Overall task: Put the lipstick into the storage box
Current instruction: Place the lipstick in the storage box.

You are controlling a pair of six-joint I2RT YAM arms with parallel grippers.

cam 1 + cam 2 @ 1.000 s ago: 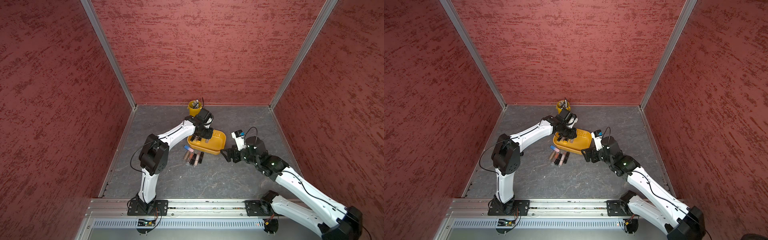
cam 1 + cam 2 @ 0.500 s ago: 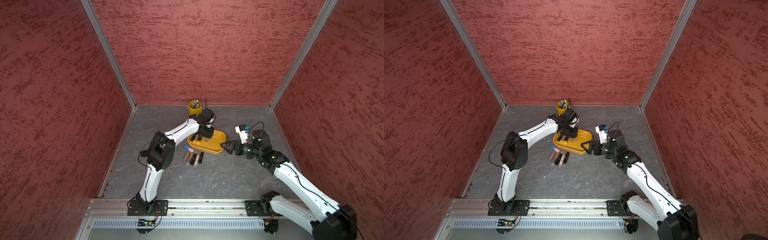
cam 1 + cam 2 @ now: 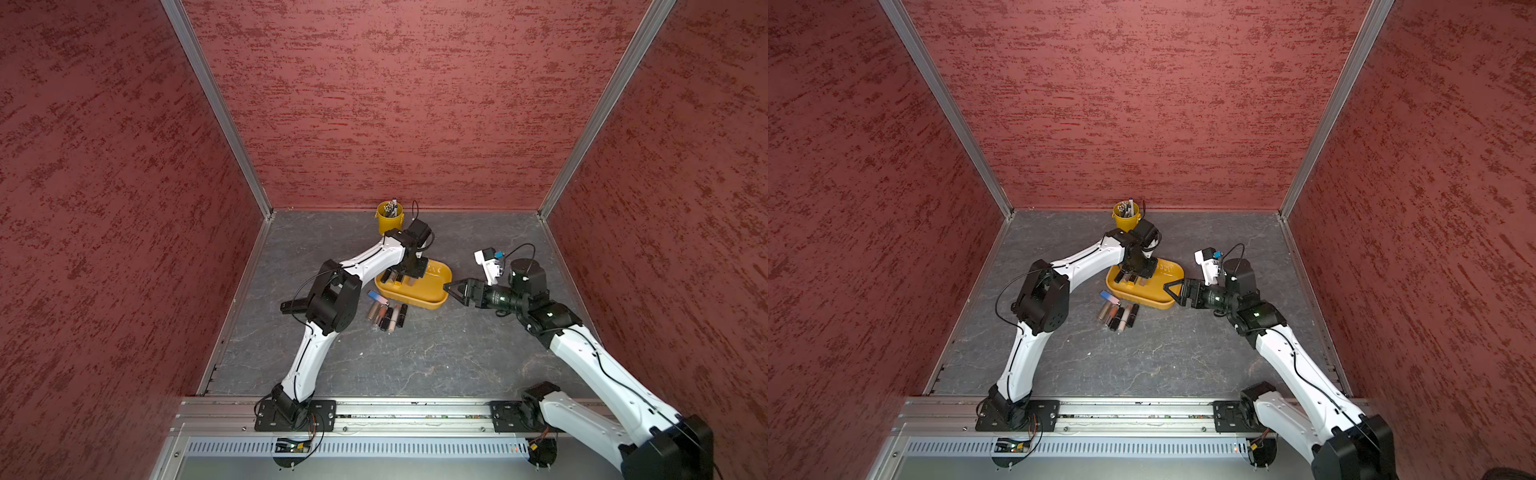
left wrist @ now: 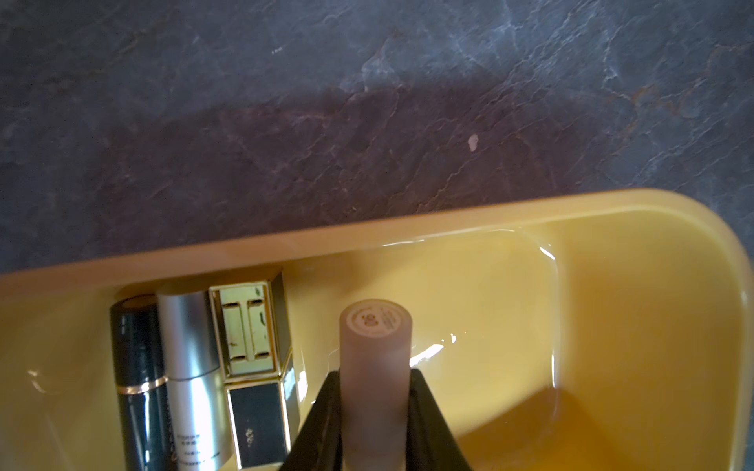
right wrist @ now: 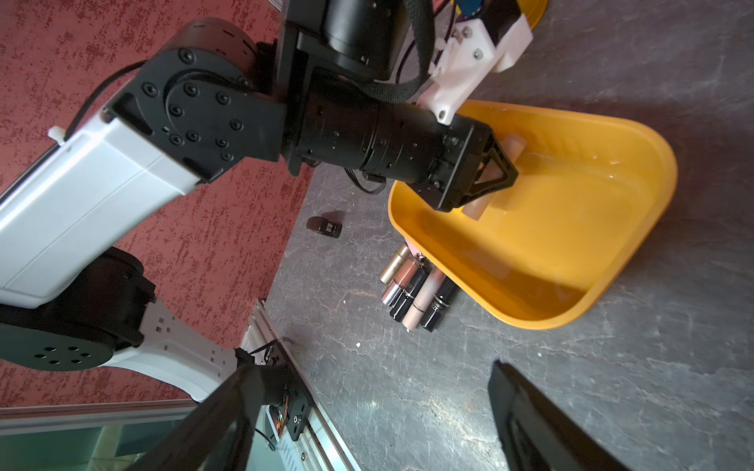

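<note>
the left gripper is pinched on a frosted pinkish-beige cylindrical lipstick, holding it inside the shallow yellow-orange plastic storage box, beside three other lipsticks lying along its wall. the right gripper is spread wide and empty, just beside the box's end, high over the grey stone-patterned table.

The left tool grips a frosted pink lipstick, a black finger pressed to each side of the tube. The tube's round, printed end points out over the yellow storage box. In the box, near its long wall, a dark tube, a silver tube and a gold square case lie side by side. Past the rim is the dark slate worktop.
</note>
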